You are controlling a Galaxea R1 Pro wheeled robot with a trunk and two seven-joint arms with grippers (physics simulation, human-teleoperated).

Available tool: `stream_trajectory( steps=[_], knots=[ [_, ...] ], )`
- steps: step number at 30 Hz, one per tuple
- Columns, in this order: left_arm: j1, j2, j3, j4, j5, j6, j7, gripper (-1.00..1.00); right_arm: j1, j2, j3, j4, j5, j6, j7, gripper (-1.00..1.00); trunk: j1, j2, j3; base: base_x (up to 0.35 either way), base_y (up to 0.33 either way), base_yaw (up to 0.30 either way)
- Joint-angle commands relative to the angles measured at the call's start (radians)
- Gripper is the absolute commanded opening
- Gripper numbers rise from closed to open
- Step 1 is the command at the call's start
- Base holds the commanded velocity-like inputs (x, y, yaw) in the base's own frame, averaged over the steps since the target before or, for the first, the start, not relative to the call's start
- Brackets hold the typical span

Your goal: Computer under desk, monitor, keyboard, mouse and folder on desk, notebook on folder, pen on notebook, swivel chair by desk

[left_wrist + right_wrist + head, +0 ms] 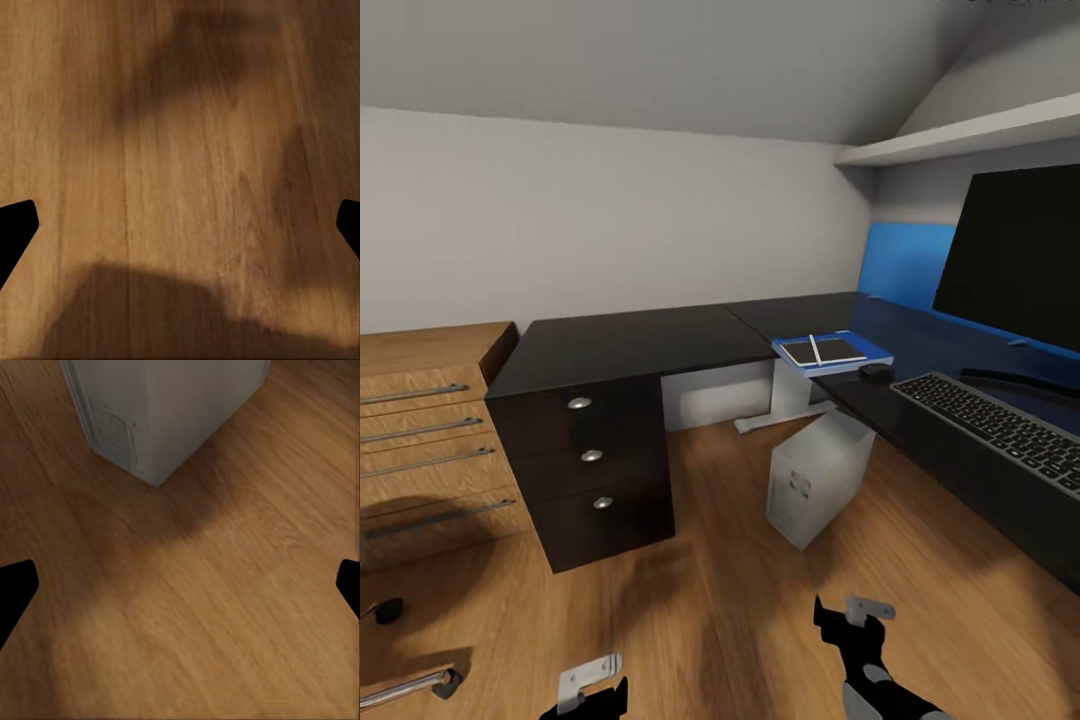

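Both arms low; left gripper (180, 225) and right gripper (180, 585) jaws wide apart

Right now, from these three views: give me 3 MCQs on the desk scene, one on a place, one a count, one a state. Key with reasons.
1. Where does the computer stand?
A. On the wood floor, part under the desk
B. On top of the desk
C. On the light-wood dresser

2. How many round silver knobs show on the desk drawers?
A. One
B. Three
C. Five

3. What state is the right tool in?
A. Shut on the pen
B. Shut on the mouse
C. Open, holding nothing

Key:
1 A: the white-grey case sits on the floor below the desk edge, as the right wrist view also shows.
2 B: three knobs sit one above another on the drawer fronts.
3 C: in the right wrist view the fingertips stand wide apart over bare floor.
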Motion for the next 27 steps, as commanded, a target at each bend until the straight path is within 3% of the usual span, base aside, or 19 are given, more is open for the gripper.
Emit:
stream_trajectory(
  steps=[1, 8, 15, 27],
  knots=[
    [0.0, 0.001, -0.002, -0.001, 0.005, 0.003, 0.006, 1.0, 0.004, -0.001, 0.009, -0.001, -0.005, -0.003, -0.007, 1.0, -0.004, 0.007, 0.002, 0.0, 0.0, 0.0],
    [0.0, 0.001, -0.002, 0.054, 0.006, -0.028, 0.005, 1.0, 0.036, -0.003, 0.007, 0.002, -0.003, -0.012, -0.006, 1.0, -0.031, 0.056, 0.024, 0.0, 0.0, 0.0],
    [0.0, 0.001, -0.002, 0.124, 0.007, -0.137, 0.001, 1.0, 0.058, -0.002, 0.008, 0.019, -0.002, -0.06, -0.006, 1.0, -0.058, 0.105, 0.046, 0.0, 0.0, 0.0],
    [0.0, -0.002, -0.005, 0.229, 0.008, -0.168, -0.001, 1.0, 0.068, -0.001, 0.008, 0.074, -0.004, -0.088, -0.005, 1.0, -0.104, 0.189, 0.084, 0.0, 0.0, 0.0]
  ],
)
